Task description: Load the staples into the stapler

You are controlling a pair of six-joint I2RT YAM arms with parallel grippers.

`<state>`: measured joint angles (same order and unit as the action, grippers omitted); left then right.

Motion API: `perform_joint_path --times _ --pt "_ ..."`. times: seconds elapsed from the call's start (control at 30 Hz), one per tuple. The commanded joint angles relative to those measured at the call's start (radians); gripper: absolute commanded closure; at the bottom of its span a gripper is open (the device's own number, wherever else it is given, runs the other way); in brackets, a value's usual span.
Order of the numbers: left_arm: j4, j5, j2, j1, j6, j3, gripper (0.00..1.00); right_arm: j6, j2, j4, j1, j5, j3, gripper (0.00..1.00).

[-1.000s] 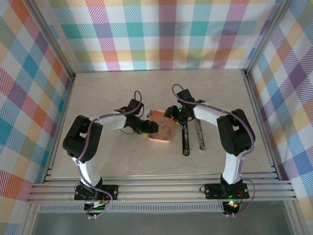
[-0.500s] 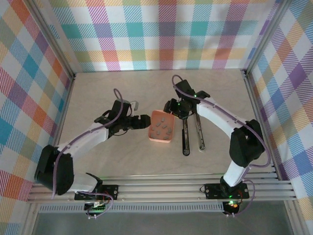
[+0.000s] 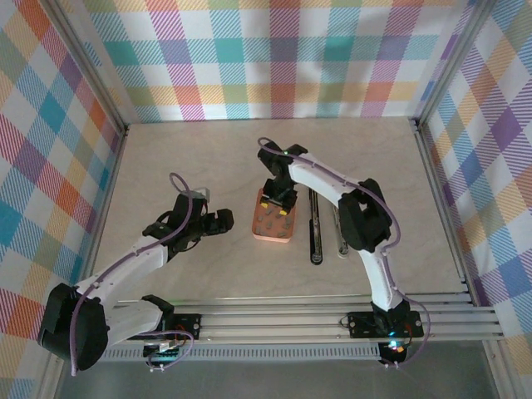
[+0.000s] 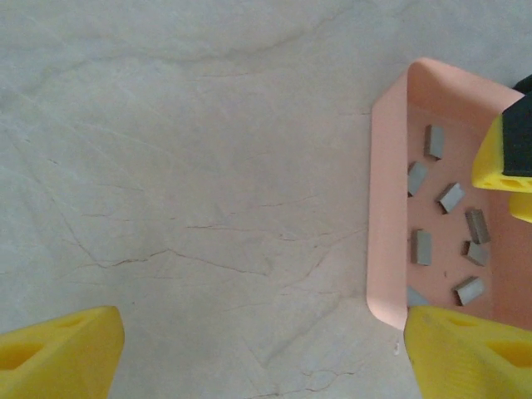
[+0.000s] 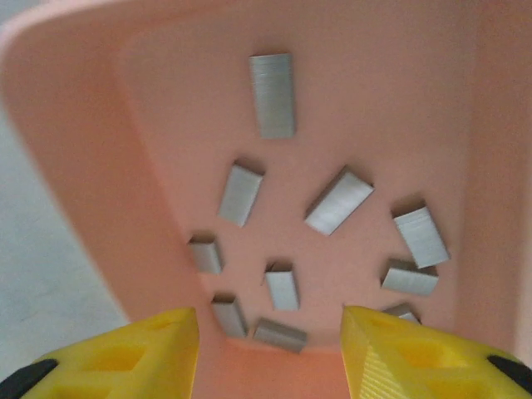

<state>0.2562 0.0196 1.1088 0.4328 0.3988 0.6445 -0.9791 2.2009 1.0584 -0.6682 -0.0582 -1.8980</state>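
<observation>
Overhead: stapler (image 3: 316, 237) beside tray (image 3: 271, 238)

i count about ten staples (image 5: 338, 202), short grey metal strips lying flat and scattered at odd angles across the floor of the salmon tray (image 5: 79, 158), mostly apart from one another. the stapler (image 3: 316, 241) lies on the surface just right of the tray, as two long narrow bars side by side.
</observation>
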Motion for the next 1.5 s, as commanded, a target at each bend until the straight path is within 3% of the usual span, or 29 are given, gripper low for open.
perform_joint_path --times 0.0,0.23,1.13,1.47 --pt "-0.05 0.023 0.014 -0.014 -0.035 -0.001 0.13 -0.038 0.002 0.123 -0.007 0.044 -0.043 0.53" --pt "-0.068 0.036 -0.011 -0.013 -0.031 -0.056 0.13 -0.056 0.031 0.073 0.002 0.059 -0.004 0.6" --pt "-0.054 0.033 -0.003 -0.011 -0.055 -0.05 0.13 -0.046 0.128 0.002 0.032 0.067 -0.006 0.67" --pt "-0.06 0.029 0.0 -0.011 -0.06 -0.056 0.13 -0.017 0.151 -0.007 0.046 0.066 -0.026 0.74"
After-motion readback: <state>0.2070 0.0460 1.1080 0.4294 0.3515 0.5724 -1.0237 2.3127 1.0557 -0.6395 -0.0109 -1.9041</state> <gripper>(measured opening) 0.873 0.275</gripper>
